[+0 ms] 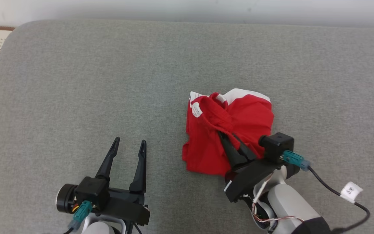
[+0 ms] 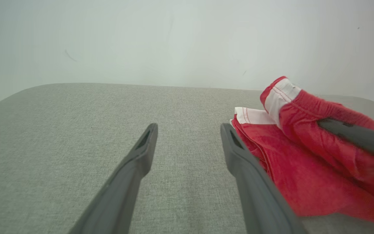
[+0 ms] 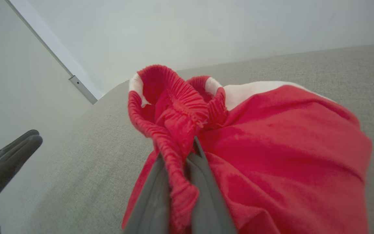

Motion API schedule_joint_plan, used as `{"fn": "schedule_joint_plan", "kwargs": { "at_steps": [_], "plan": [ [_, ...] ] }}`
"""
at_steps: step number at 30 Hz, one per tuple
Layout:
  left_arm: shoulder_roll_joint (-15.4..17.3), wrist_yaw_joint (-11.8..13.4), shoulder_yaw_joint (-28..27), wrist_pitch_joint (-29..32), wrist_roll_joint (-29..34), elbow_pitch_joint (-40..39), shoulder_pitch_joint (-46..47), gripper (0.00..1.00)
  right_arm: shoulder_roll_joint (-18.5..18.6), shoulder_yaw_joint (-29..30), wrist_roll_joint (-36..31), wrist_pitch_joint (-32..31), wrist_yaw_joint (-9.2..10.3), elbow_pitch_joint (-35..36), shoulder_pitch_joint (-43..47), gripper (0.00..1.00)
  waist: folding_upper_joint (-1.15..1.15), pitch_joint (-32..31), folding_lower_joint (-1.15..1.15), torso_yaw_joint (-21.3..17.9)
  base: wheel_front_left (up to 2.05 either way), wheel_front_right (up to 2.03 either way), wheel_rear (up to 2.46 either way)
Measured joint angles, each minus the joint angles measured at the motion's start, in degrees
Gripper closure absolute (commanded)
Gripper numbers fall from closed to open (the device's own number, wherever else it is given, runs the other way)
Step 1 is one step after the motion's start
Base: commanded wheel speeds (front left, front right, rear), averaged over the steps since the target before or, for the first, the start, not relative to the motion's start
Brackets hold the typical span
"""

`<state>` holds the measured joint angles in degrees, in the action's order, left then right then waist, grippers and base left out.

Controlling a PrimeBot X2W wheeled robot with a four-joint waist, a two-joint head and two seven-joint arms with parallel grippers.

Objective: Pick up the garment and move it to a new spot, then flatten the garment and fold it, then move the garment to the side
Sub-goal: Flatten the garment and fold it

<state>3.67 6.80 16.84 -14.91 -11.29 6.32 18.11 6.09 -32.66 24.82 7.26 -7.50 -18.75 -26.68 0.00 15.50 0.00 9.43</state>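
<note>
Grey cushion (image 1: pixel 76 97) w/ red garment (image 1: pixel 248 120) partly folded; right gripper (image 1: pixel 227 135) clamped on its waistband (image 3: pixel 170 97), left gripper (image 1: pixel 130 141) spread, empty. Folding looks well under way; rest of fold, set-aside left.

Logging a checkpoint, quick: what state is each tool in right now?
Left tool: open, holding nothing.
Right tool: closed on the red garment.

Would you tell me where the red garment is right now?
In the head view the red garment lies partly folded right of centre on the grey cushion, its waistband pinched by the right gripper, the open left gripper to its left.
</note>
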Motion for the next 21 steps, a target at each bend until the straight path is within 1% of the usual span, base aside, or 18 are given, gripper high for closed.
{"fn": "schedule_joint_plan", "kwargs": {
  "at_steps": [1,3,4,7,12,16,18,21],
  "plan": [
    [-0.1,0.0,0.0,0.0,0.0,0.1,0.1,0.0,-0.3,-0.1,0.3,0.3,0.0,-1.4,-0.5,0.99,0.0,0.1,0.0,0.2,0.0,0.0,0.0],
    [-0.1,-0.1,0.2,0.0,0.0,0.1,0.1,0.0,-0.9,-0.4,0.4,1.0,0.0,-3.8,-1.6,0.14,0.0,0.2,0.0,0.6,0.0,0.0,0.0],
    [-0.2,-0.1,0.2,0.0,0.0,0.1,0.1,0.0,-1.1,-0.6,0.4,1.4,0.0,-4.7,-2.1,0.0,0.0,0.3,0.0,0.7,0.0,0.0,0.0],
    [-0.3,-0.1,0.2,0.0,0.0,0.1,0.1,0.0,-1.8,-2.1,0.8,2.0,0.0,-6.4,-3.3,0.0,0.0,0.6,0.0,0.9,0.0,0.0,0.0],
    [-0.3,-0.1,0.2,0.0,0.0,0.1,0.1,0.0,-2.6,-6.5,1.0,2.3,0.0,-6.7,-3.4,0.0,0.0,0.6,0.0,0.7,0.0,0.0,0.0],
    [-0.4,0.0,0.0,0.0,0.0,0.1,0.1,0.0,-2.8,-10.5,-1.4,1.6,0.0,-6.2,-3.2,0.0,0.0,0.4,0.0,0.2,0.0,0.0,0.0],
    [-0.5,0.0,-0.1,0.0,0.0,0.1,0.1,0.0,-2.7,-11.1,-3.2,1.4,0.0,-6.1,-3.1,0.0,0.0,0.3,0.0,-0.1,0.0,0.0,0.0],
    [-0.5,0.0,-0.2,0.0,0.1,0.2,0.0,0.0,-2.6,-9.7,-4.3,2.2,0.0,-5.4,-1.9,0.0,0.0,0.1,0.0,-0.6,0.0,0.0,0.0]
  ]
}}
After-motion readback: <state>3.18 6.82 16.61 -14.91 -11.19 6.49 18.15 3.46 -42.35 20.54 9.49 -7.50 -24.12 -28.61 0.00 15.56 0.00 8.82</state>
